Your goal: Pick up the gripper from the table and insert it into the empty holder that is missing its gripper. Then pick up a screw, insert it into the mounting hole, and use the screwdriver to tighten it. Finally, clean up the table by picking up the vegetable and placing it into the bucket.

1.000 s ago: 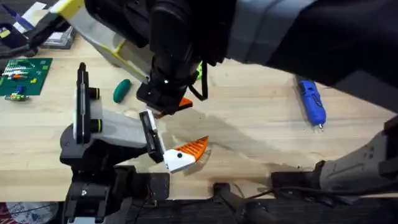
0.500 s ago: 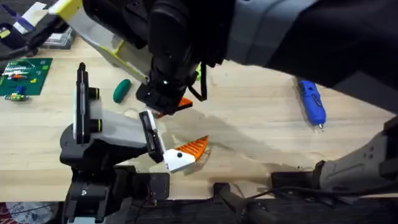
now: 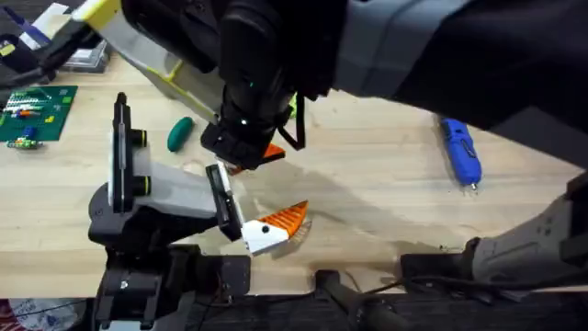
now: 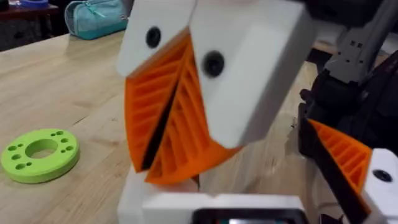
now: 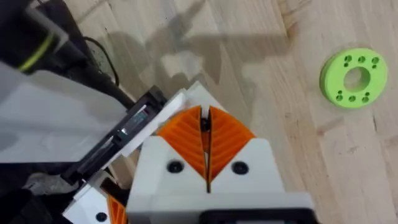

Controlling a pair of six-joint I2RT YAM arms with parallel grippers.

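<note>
The right gripper (image 5: 205, 121) has its orange ribbed pads pressed together. Whether a screw sits between them is too small to tell. It hovers close over the black end of the grey-white, arm-shaped holder with a yellow-green ring (image 3: 156, 193), probably to reach the mounting hole. The left gripper (image 3: 274, 225) sits at that same end, jaw wide open with only one orange pad on it. On the wooden table (image 3: 386, 202) I count 1 dark green oblong vegetable (image 3: 179, 133) beside the holder, 1 bright blue pen-shaped screwdriver (image 3: 461, 152) well apart, and 1 flat lime-green ring (image 5: 354, 78).
</note>
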